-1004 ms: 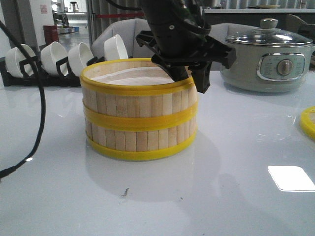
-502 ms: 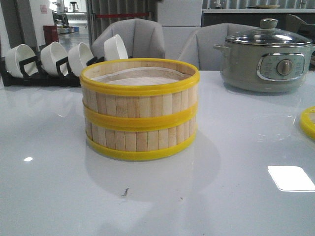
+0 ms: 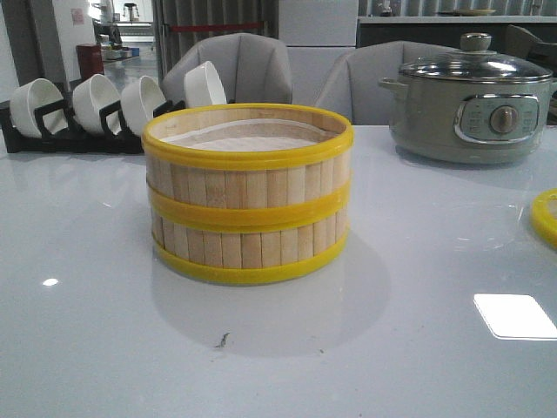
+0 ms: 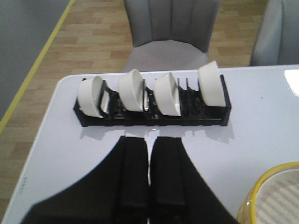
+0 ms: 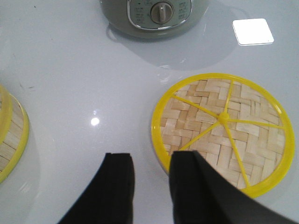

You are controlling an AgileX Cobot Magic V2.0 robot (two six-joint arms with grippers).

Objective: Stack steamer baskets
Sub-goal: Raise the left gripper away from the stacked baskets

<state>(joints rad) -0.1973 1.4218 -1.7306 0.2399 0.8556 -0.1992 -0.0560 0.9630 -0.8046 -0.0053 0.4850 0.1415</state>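
Observation:
Two steamer baskets stand stacked at the table's middle, the upper basket (image 3: 248, 174) seated squarely on the lower one (image 3: 248, 248). The stack's yellow rim (image 4: 271, 196) shows in the left wrist view, and its side (image 5: 10, 135) in the right wrist view. Neither gripper shows in the front view. My left gripper (image 4: 150, 140) is shut and empty above the table, between the stack and a bowl rack. My right gripper (image 5: 150, 156) is open and empty, one finger just over the edge of a flat woven lid (image 5: 224, 130) with a yellow rim.
A grey-green electric pot (image 3: 470, 100) with a glass lid stands at the back right, beyond the woven lid (image 3: 546, 216). A black rack (image 4: 154, 116) with several white bowls (image 3: 96, 100) runs along the back left edge. Grey chairs stand behind the table.
A black gripper that hung over the upper basket's back right rim a second ago has let go and left the front view. The stack has not moved.

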